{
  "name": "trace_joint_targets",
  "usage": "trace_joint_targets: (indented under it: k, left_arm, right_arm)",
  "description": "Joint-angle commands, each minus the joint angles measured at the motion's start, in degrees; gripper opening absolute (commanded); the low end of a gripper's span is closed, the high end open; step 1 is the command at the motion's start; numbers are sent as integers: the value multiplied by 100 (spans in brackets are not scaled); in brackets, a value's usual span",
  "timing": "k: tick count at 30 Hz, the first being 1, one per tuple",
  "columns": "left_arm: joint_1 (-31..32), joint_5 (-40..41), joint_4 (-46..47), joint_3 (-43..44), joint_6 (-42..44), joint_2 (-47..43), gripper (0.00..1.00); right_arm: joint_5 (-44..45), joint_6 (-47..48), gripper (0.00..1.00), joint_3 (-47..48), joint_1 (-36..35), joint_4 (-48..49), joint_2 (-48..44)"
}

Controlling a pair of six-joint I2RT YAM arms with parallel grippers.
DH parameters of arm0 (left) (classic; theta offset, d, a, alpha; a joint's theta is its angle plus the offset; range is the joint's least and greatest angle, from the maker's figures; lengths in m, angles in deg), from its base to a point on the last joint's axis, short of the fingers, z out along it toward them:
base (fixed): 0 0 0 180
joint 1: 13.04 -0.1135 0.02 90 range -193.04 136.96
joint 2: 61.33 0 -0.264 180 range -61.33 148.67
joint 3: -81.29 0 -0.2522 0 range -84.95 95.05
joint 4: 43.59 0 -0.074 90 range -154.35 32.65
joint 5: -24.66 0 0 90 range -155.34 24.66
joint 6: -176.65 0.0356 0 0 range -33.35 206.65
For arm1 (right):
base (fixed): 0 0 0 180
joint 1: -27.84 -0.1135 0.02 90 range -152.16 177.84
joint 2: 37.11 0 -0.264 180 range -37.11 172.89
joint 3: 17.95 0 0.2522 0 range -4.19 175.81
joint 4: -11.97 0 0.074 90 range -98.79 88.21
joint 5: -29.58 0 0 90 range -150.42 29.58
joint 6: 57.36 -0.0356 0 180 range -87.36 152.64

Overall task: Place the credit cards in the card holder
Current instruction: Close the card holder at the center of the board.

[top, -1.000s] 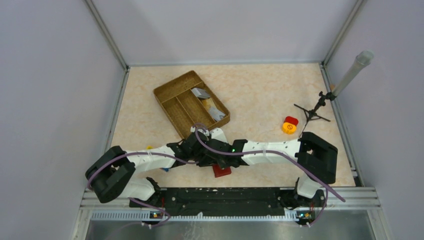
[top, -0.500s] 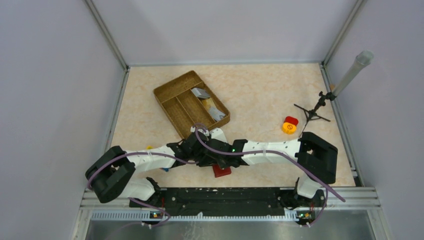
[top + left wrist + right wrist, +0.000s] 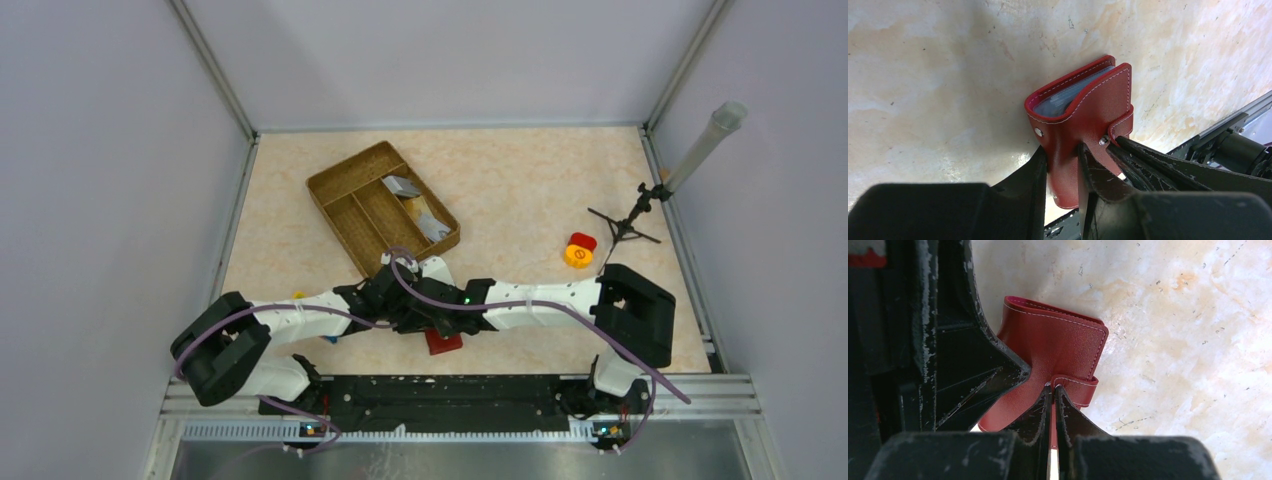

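— Gripping anything right now?
— Yes. I am clamping my left gripper [image 3: 1062, 160] on the red card holder [image 3: 1088, 105], one finger on each cover, near the table's front edge.
— And the other one?
— I am pinching my right gripper [image 3: 1053, 387] tight on its snap strap [image 3: 1083, 387].
— Where are the credit cards [image 3: 428, 220] lying?
— They are sitting in the brown tray [image 3: 330, 180], in its right-hand compartments, well apart from the holder.
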Motion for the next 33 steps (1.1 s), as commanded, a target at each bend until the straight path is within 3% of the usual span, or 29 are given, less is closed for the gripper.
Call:
trace_joint_targets:
  k: [1, 33]
  left_arm:
    - [66, 271, -680, -195, 218, 353, 18]
    - [67, 199, -394, -385, 174, 230, 18]
  right_arm:
    - [-376, 514, 0, 172, -465, 523, -29]
    - [-180, -64, 0, 27, -473, 709, -55]
